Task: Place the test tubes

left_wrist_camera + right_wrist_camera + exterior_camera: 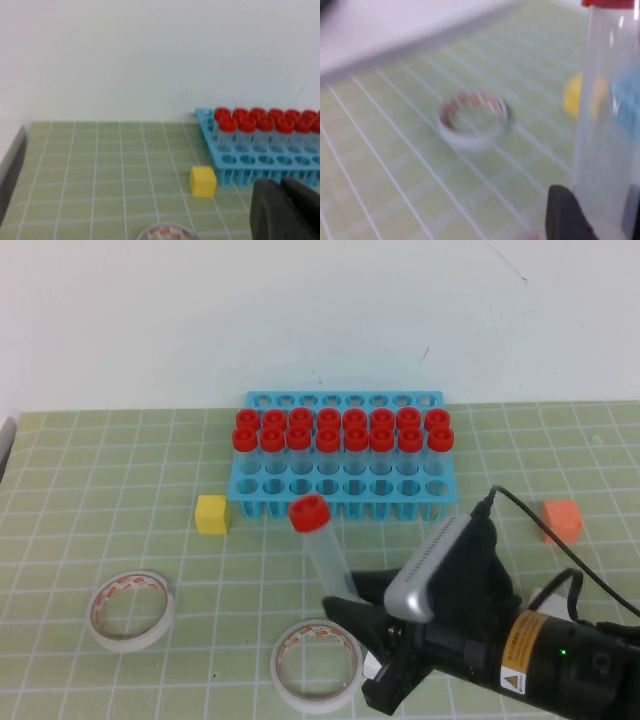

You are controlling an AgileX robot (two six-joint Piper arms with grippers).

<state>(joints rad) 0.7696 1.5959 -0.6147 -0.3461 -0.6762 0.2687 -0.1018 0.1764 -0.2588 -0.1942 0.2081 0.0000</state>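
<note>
Test tube rack [370,502], blue: two rows filled with red-capped tubes [342,432], front rows open. Right gripper [350,605] in front of rack, jaws clamped on lower end of held test tube [322,545]; tube tilted, red cap near rack's front edge. Left gripper [285,210] before rack's left end, jaws closed, empty. Tape rolls [128,638] [312,695] well in front of rack. Yellow cube [212,513] just beside rack's front-left corner; orange cube [562,521] off front-right corner.
</note>
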